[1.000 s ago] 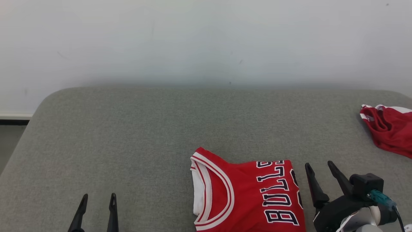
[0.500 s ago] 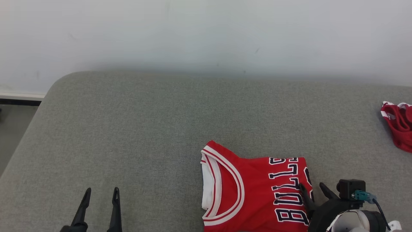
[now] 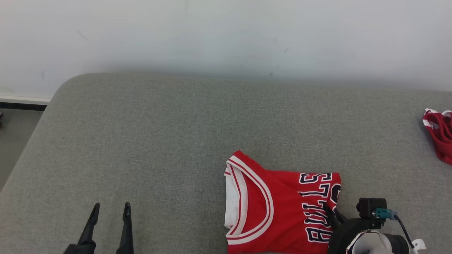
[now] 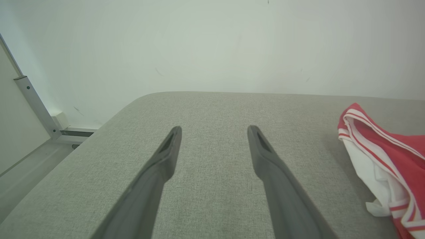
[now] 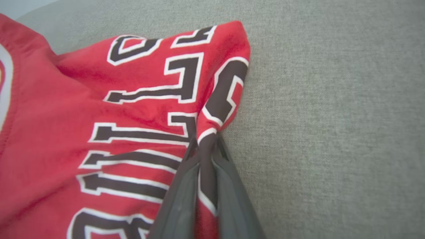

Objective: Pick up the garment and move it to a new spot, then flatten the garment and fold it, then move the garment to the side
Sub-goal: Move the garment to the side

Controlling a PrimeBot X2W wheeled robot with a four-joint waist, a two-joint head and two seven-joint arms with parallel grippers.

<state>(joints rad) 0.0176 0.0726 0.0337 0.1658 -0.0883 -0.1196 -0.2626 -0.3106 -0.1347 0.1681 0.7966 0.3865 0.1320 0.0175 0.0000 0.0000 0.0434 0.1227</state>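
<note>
Folded red jersey [image 3: 286,197] lies lower right of centre in the head view, on the grey tabletop [image 3: 159,141], collar toward frame left; right claw [image 3: 333,213] at lower right, pinched tight on the jersey's right edge; right wrist view shows lettered cloth gathered between its 2 fingers; left claw [image 3: 111,205] at lower left, jaws wide, holding nothing, over plain tabletop; a 2nd red cloth [image 3: 439,135] bunched at the far right edge, well apart from the jersey.

The head camera looks down from high up at the grey pad [image 3: 159,141]. Both wrist cameras sit low near it, the right one very close. All three see the red shirt [image 3: 282,208].
</note>
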